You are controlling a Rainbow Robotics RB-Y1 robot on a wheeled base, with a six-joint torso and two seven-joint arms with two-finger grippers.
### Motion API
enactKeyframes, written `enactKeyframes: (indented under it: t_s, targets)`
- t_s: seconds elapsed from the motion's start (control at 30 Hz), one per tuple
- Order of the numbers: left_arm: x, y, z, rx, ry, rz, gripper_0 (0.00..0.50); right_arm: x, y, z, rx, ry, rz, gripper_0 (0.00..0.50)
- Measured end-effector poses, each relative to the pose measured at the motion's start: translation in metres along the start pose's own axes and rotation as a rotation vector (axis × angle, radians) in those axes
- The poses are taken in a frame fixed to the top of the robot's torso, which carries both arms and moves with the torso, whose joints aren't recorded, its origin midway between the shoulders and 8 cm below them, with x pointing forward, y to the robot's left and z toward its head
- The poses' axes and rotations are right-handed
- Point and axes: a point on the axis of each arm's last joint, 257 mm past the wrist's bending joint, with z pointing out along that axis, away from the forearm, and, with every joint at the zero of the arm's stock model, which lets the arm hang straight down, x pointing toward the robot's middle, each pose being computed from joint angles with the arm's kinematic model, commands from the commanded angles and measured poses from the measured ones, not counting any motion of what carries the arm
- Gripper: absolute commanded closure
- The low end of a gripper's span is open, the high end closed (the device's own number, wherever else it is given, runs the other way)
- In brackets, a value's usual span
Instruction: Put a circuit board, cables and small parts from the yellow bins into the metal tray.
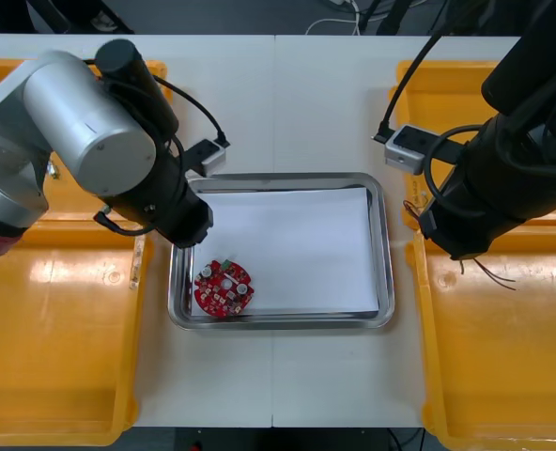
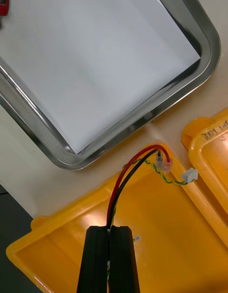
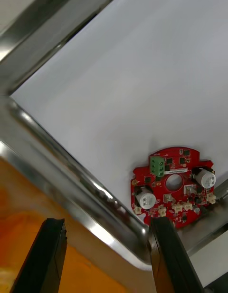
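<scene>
A round red circuit board (image 1: 223,287) lies flat in the near left corner of the metal tray (image 1: 383,282), on its white inside. My left gripper (image 3: 111,255) hangs open above that corner's rim (image 3: 71,188), and the circuit board (image 3: 172,186) lies free just beyond one finger (image 3: 173,255). My right gripper (image 2: 111,257) is shut on a red and yellow cable (image 2: 128,179) that also has a black wire. It holds the cable over a yellow bin (image 2: 161,236), close to the tray's rim (image 2: 209,60). The cable's thin ends (image 1: 492,270) trail below the right arm (image 1: 485,197).
Two yellow bins stand at each side: the left near bin (image 1: 53,357), the left far bin (image 1: 6,75), the right near bin (image 1: 503,376) and the right far bin (image 1: 447,103). The left arm (image 1: 156,188) covers the tray's left edge.
</scene>
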Motion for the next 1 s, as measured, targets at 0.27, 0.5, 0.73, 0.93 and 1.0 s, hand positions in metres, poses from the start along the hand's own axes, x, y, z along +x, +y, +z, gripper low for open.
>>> enactKeyframes:
  t_s: [0.27,0.5,0.73,0.93,1.0]
  targets:
    - [0.002,0.030,-0.041,-0.013,0.017,-0.103,0.000,-0.021,0.016,0.012,0.021,-0.004,-0.093,0.500]
    - [-0.009,0.060,-0.066,-0.059,-0.041,-0.177,0.000,-0.039,0.040,0.027,0.031,-0.002,-0.173,0.500]
    - [-0.010,0.080,-0.077,-0.068,-0.067,-0.238,0.000,-0.044,0.059,0.045,0.049,0.025,-0.241,0.500]
    - [-0.006,0.111,-0.085,-0.063,-0.087,-0.357,0.000,-0.033,0.065,0.063,0.077,0.079,-0.323,0.500]
    - [-0.004,0.122,-0.086,-0.081,-0.088,-0.385,0.000,-0.032,0.067,0.068,0.088,0.090,-0.361,0.500]
